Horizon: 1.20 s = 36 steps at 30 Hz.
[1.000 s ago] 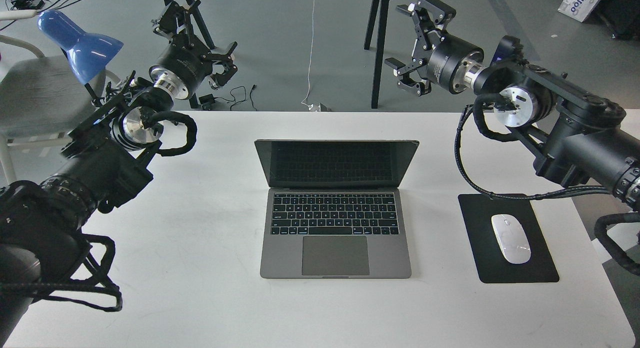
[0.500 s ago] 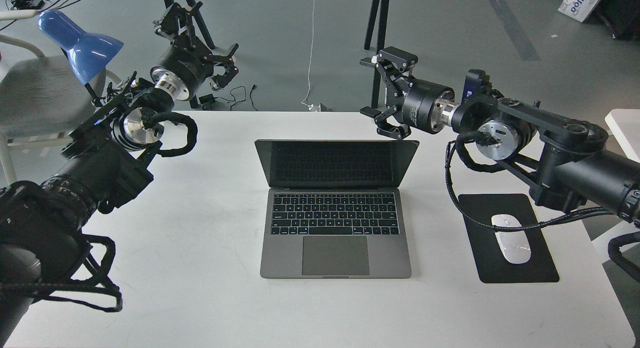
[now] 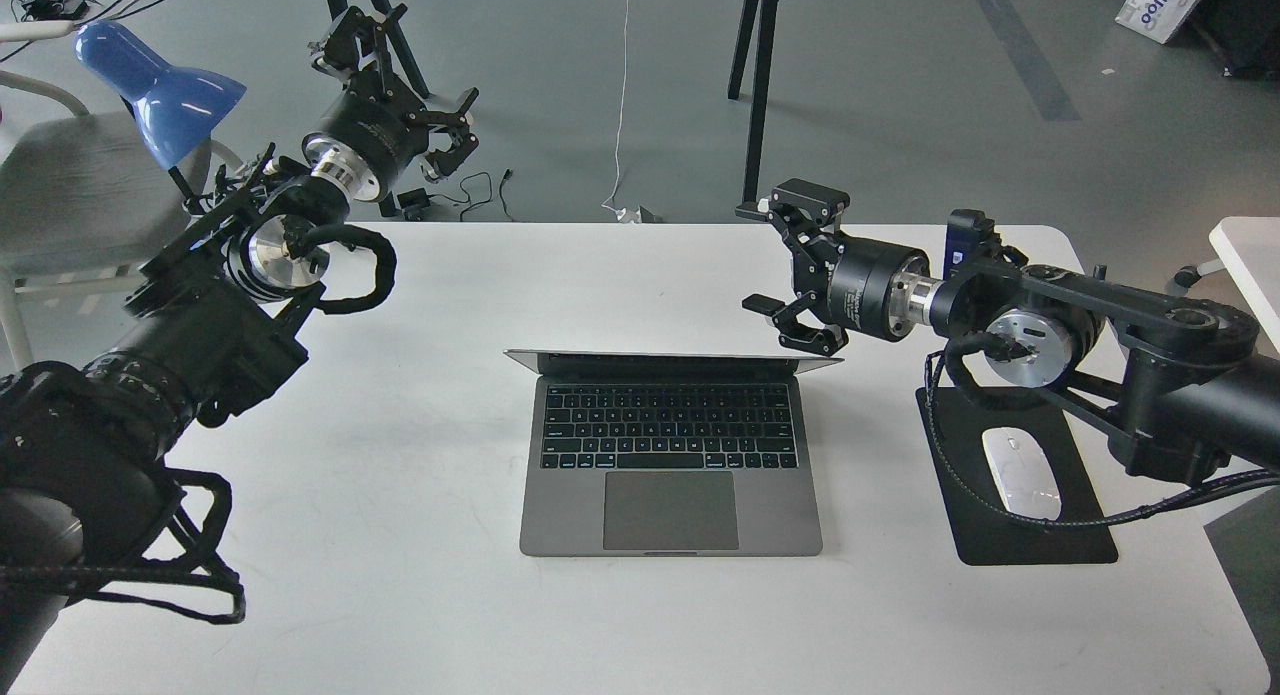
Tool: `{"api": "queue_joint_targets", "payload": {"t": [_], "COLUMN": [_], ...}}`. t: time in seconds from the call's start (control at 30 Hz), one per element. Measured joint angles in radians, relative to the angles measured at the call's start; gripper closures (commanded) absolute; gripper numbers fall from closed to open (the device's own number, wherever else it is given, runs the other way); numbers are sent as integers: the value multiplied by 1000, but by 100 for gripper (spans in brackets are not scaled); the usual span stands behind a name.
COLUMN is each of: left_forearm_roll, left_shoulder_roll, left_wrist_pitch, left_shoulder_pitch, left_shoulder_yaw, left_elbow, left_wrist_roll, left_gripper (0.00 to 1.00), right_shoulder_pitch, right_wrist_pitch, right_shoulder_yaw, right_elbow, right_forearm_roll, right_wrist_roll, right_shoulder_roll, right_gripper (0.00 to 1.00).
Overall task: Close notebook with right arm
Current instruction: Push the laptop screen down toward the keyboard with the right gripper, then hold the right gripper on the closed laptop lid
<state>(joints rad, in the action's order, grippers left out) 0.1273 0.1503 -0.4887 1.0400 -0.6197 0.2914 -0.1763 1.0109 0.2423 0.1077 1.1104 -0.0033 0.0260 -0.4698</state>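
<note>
Two black arms reach in over a white table (image 3: 420,615), one from each side. Largest in view is the left arm (image 3: 170,375), which runs up from the lower left corner to its gripper (image 3: 400,70), held above the floor beyond the table's far left edge; its fingers stand spread with nothing between them. Next in size, the right arm (image 3: 1100,345) comes in from the right edge and lies nearly level across the table's right part. Its gripper (image 3: 790,275) sits just behind and above the far right corner of the notebook's lid, its fingers spread wide, one high and one low, holding nothing. The lower finger (image 3: 805,337) looks to be at or touching the lid's top edge; whether it truly presses on it I cannot tell.

At the middle of the table lies the notebook (image 3: 670,465), grey, with black keys and a large trackpad facing the near edge. Its lid is tilted so far forward that only a thin grey strip shows above the keyboard.

Right of the notebook, a black mouse pad (image 3: 1040,545) lies partly under the right arm, and a white mouse (image 3: 1020,470) rests on it. Off the table's far left corner a blue lamp shade (image 3: 165,85) points downward beside a grey chair (image 3: 70,195).
</note>
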Motion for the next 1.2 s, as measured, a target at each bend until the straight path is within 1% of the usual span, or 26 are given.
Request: {"api": "queue_joint_targets", "payload": {"t": [0.2,0.63,1.0,1.2], "left_forearm_roll": [0,0,0,0], "left_shoulder_roll": [0,-1,-2,-2], "left_wrist_pitch": [0,0,0,0], "left_shoulder_pitch": [0,0,2,2], "left_shoulder_yaw": [0,0,0,0], "left_elbow": [0,0,0,0], "left_wrist_roll": [0,1,1,1], "left_gripper": [0,0,0,0], "right_shoulder_pitch": [-58,-227,-263,-263], "right_wrist_pitch": [-2,-31,-35,-51], "right_shoulder_yaw": [0,9,10,12], "right_elbow": [8,-11,-41,-43], "right_forearm_roll": [-17,-151,-160,-210], "right_wrist_roll": [0,11,13,13], "right_shoulder_roll": [-1,27,59,82], "right_gripper": [0,0,0,0]}}
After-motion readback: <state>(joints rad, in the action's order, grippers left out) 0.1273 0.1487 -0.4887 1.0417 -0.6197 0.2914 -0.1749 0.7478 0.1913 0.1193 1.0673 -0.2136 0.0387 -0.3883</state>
